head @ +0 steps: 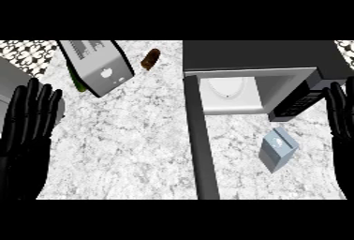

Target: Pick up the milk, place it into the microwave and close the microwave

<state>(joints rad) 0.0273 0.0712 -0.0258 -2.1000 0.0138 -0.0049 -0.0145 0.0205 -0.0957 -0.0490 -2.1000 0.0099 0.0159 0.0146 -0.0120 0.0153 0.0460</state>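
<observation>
The small pale blue-grey milk carton [278, 149] lies on the speckled white stone counter [131, 150] in the lower right of the frame, just in front of the dark microwave [262, 56] that fills the upper right. The microwave's long dark door [200, 140] is swung wide, running down the middle of the frame, so the pale cavity with its round white turntable [229, 89] stands exposed and ready to take the carton. Nothing touches the milk yet. The black right hand [339, 117] shows at the right edge, fingers straight and up, resting just beside the carton's side of the counter, probably the nearer one for the pick. The black left hand [27, 122] rests at the left edge, fingers spread and straight, holding nothing. In the upper left a grey metal toaster [97, 65] stands tilted, and a small brown oblong object [150, 59] lies near it, well apart from the task.
</observation>
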